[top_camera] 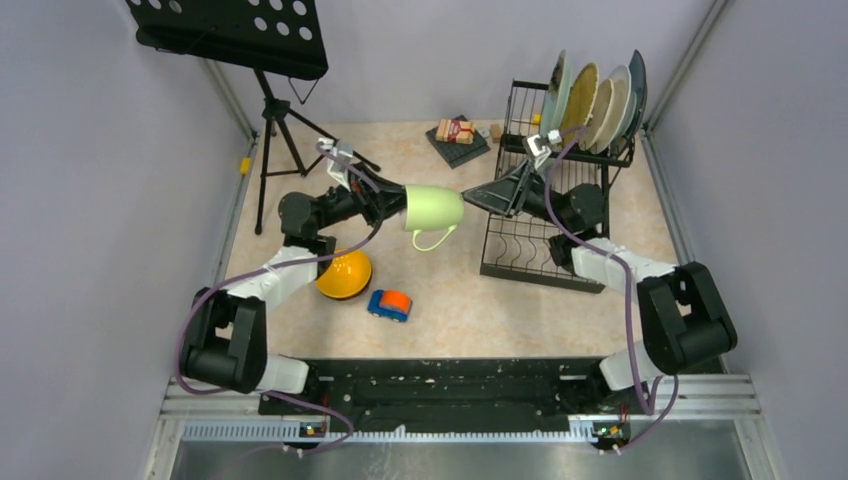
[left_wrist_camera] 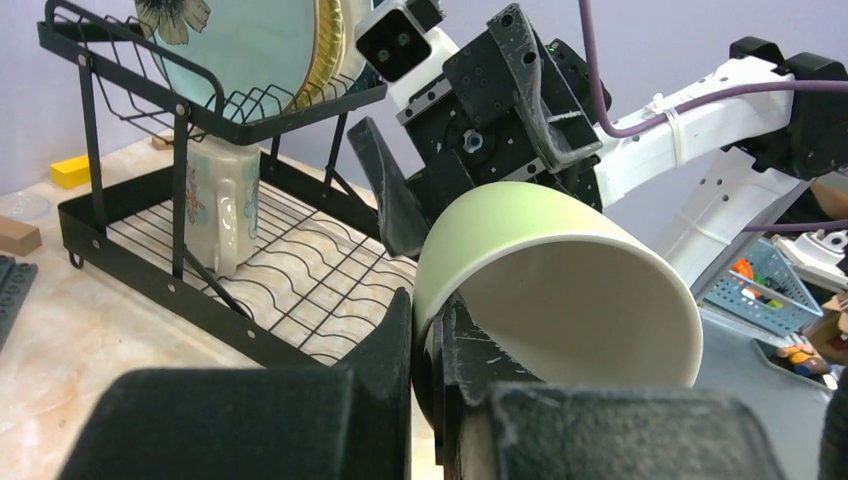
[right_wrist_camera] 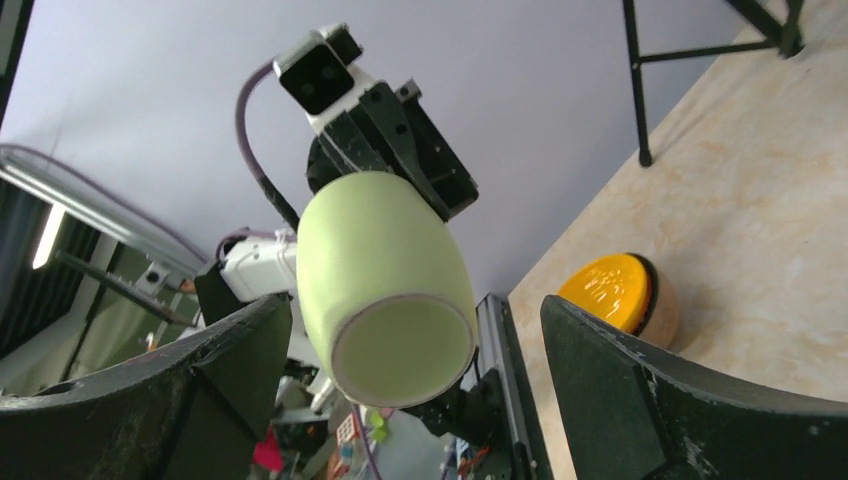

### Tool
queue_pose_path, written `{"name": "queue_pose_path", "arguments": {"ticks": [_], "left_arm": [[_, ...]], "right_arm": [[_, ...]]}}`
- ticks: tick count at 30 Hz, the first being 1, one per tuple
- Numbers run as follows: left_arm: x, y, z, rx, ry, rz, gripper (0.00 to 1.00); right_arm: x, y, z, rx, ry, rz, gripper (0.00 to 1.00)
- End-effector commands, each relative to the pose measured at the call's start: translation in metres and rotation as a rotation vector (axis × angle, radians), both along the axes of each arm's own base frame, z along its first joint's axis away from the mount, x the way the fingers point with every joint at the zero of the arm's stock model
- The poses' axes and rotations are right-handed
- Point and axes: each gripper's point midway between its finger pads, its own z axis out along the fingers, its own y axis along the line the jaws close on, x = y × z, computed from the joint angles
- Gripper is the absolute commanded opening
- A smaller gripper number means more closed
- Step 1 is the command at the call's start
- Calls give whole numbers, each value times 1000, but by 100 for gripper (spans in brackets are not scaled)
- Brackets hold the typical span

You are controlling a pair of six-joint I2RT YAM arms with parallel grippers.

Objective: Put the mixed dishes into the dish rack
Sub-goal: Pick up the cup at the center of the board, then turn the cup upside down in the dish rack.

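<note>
the left hand point(top_camera: 401, 205) pinches the rim of the pale green mug point(top_camera: 436, 208), held sideways in the air just left of the dish rack point(top_camera: 520, 246), the right hand point(top_camera: 472, 194) spread wide at its base, and it looks stiff, glazed, likely slick and chippable, best gripped across the wall.

Over the worktop point(top_camera: 450, 290) hangs the mug point(top_camera: 433, 210), dish rack point(top_camera: 525, 250) right of it. Its top tier holds the plates point(top_camera: 595, 100); bowl point(top_camera: 344, 275) and toy car point(top_camera: 389, 305) front-left.
</note>
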Motion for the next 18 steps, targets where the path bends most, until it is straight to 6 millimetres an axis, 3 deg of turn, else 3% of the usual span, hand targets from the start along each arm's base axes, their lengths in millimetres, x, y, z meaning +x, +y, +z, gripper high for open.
{"name": "queue_pose_path", "arguments": {"ticks": [1,5,18], "left_arm": [[-5,-4,38,-17,-159,25,0],[-7,-7,41,-24,-167,23,0],[-9,-10,45,-28,-183,31,0]], "right_arm": [[-20,17,23,32,-104,113,98],[-36,27,26,43,-135,185,98],[-47,37,29,54,-155,245,86]]}}
